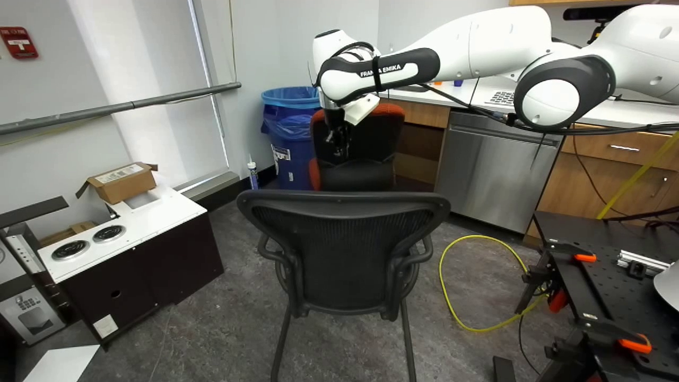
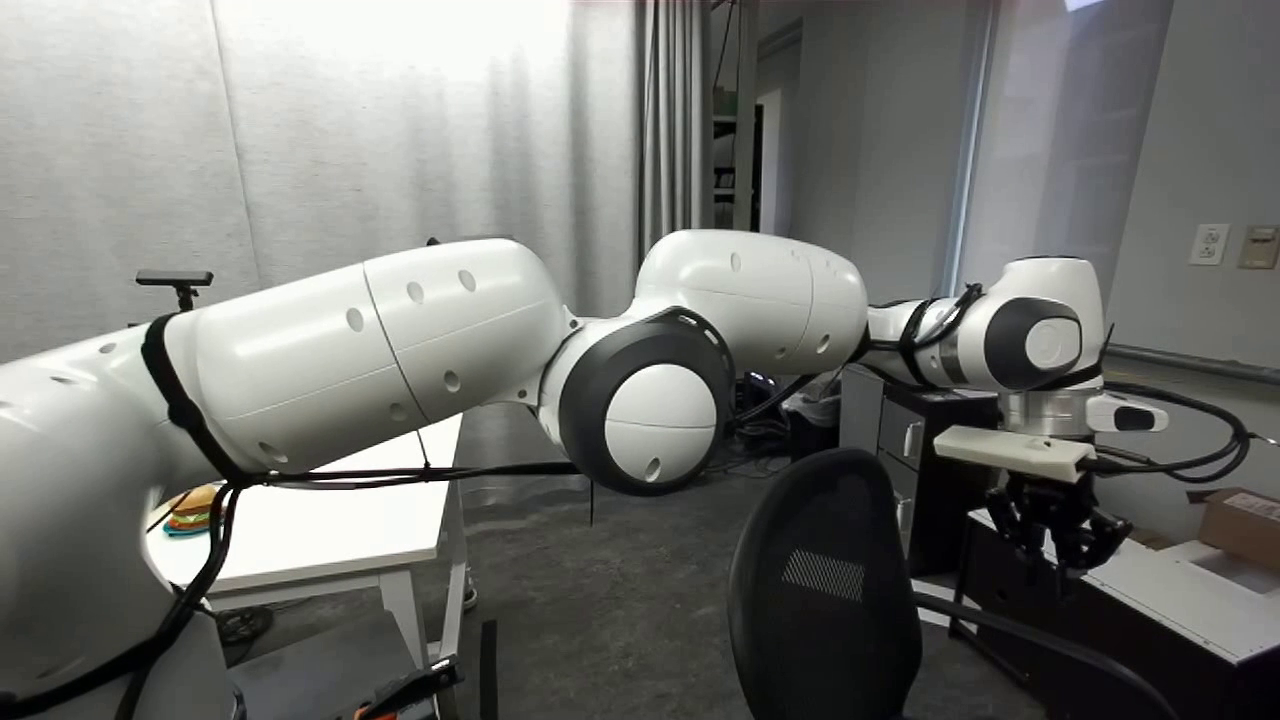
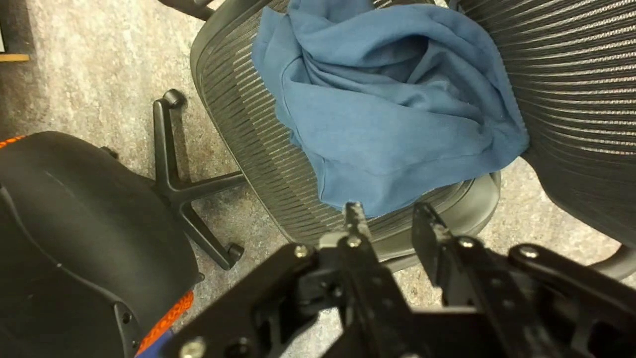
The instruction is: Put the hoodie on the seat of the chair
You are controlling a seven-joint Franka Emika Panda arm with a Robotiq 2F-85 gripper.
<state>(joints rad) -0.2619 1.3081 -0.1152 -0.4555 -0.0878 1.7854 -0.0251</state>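
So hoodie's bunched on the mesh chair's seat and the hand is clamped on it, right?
Not the clamped part: the hand is open, fingers apart, gripping nothing, as the wrist view shows. The hoodie is indeed bunched on the mesh chair's seat.

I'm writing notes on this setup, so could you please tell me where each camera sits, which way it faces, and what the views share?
Wrist view: on the wrist, facing down at the hoodie on the chair seat; the open gripper shows at the bottom.
An exterior view: behind the mesh backrest, facing the orange-trimmed chair; the arm and gripper show.
An exterior view: beside the arm, facing the gray curtain; arm shows, gripper at right.
Both exterior views share arm, gripper, mesh backrest and cardboard box.
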